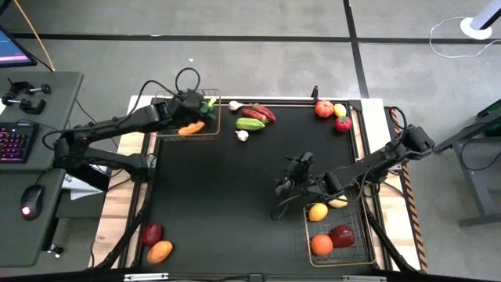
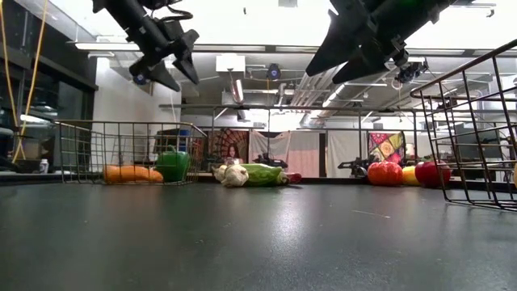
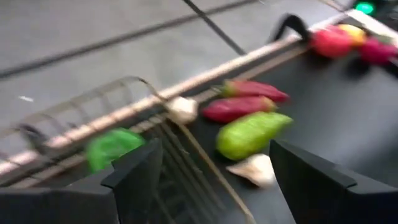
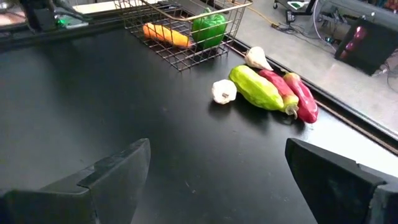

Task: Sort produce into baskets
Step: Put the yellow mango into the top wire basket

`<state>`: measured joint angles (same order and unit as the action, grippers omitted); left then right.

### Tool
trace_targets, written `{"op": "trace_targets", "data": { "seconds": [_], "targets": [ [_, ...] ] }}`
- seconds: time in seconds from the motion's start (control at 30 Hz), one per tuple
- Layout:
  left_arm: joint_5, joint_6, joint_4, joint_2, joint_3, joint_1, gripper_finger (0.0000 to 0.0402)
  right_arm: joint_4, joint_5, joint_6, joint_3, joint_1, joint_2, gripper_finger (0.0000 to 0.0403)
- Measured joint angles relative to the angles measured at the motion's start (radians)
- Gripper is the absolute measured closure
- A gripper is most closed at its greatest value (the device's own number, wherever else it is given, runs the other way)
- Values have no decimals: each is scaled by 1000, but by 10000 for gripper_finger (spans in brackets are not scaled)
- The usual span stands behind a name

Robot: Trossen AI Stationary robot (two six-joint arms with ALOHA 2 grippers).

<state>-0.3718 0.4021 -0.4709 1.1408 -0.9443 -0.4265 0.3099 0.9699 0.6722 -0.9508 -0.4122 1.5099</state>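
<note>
My left gripper (image 1: 202,104) hangs open and empty above the far right corner of the coppery-rimmed basket (image 1: 166,117), which holds a carrot (image 1: 191,128) and a green pepper (image 1: 210,103). It also shows in the left wrist view (image 3: 214,162) and the low view (image 2: 171,65). My right gripper (image 1: 286,177) is open and empty above the table's middle, left of the silvery basket (image 1: 358,243), and shows in its own wrist view (image 4: 217,149). Two garlics (image 4: 222,91), a green cucumber (image 4: 256,88) and dark-red pieces (image 4: 301,96) lie on the mat at the far edge.
A red fruit (image 1: 324,109), a lemon (image 1: 340,110) and another red piece (image 1: 343,124) lie at the far right. A dark-red fruit (image 1: 152,233) and an orange one (image 1: 160,251) lie at the near left. The silvery basket holds an orange (image 1: 322,244), a red apple (image 1: 342,235) and lemons (image 1: 318,211).
</note>
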Motion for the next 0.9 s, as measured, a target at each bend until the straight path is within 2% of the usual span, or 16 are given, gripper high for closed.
{"op": "trace_targets", "data": {
  "seconds": [0.2,0.33,0.4,0.5,0.67,0.8,0.9],
  "targets": [
    [258,75,-40,-5,0,83,115,3,0,8,0,0,0,36],
    [312,137,-35,-6,0,275,115,4,3,4,0,0,0,36],
    [307,185,-31,0,0,410,115,4,3,3,0,0,0,36],
    [229,301,-31,38,-1,659,115,4,3,4,0,0,0,36],
    [116,583,-31,174,-1,1054,115,4,-2,8,0,0,0,36],
    [100,841,-32,316,-1,1298,115,4,-5,9,0,0,0,36],
    [113,1002,-55,413,-18,1416,115,4,-5,11,0,0,0,36]
  ]
}}
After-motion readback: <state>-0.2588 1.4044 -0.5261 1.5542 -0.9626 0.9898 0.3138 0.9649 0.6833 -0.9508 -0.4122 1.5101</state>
